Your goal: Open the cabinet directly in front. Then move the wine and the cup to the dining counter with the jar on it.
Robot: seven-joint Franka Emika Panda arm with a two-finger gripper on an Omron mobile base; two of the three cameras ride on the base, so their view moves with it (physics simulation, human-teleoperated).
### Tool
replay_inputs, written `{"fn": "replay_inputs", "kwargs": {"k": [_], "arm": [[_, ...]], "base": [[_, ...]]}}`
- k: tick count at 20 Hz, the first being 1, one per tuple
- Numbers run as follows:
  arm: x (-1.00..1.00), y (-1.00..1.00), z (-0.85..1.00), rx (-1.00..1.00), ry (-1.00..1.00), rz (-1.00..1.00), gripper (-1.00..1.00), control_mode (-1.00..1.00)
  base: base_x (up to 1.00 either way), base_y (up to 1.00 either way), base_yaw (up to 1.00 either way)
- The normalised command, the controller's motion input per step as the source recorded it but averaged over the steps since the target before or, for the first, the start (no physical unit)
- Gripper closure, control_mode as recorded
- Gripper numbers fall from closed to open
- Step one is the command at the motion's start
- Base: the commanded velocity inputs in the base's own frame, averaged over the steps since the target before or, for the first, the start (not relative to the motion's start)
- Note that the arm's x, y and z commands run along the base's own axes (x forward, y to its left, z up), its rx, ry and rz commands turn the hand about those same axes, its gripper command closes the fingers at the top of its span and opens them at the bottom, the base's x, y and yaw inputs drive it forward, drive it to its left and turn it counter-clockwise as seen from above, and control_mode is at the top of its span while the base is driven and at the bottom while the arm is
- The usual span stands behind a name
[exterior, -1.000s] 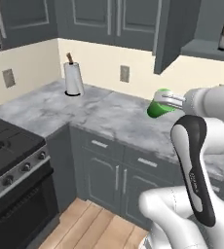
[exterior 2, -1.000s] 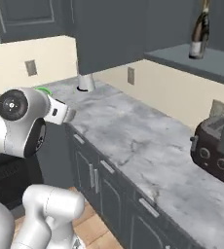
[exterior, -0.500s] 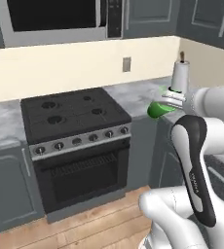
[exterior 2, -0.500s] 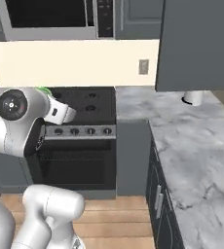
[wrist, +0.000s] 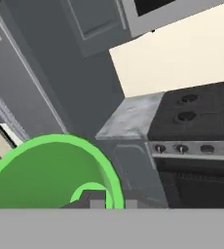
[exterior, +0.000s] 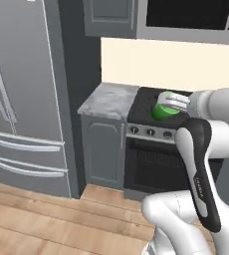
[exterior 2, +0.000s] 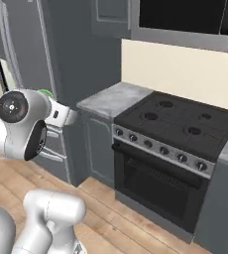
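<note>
Hand view: cup (wrist: 50, 172) before stove (wrist: 201, 126), fridge (wrist: 21, 97)

Green cup (wrist: 50, 175) big and close at the bottom left, open mouth facing the camera. Behind it, a black stove (wrist: 201, 121) with round knobs on the right, next to a small grey counter (wrist: 128, 119). Tall grey fridge (wrist: 21, 97) on the left.

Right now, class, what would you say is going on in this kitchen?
The robot arm is carrying the green cup in its gripper, held up in front of the stove. A fridge stands to the left, with a small marble counter between the two. The cup is not yet set down anywhere.
</note>
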Motion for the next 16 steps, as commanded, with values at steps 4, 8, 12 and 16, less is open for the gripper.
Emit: {"fn": "replay_inputs", "kwargs": {"k": [4,8,12,16], "arm": [[0.00,0.00,0.00,0.00,0.00,0.00,1.00,1.00],[0.00,0.00,0.00,0.00,0.00,0.00,1.00,1.00],[0.00,0.00,0.00,0.00,0.00,0.00,1.00,1.00],[0.00,0.00,0.00,0.00,0.00,0.00,1.00,1.00]], "base": [[0.00,0.00,1.00],[0.00,0.00,1.00],[0.00,0.00,1.00],[0.00,0.00,1.00]]}}
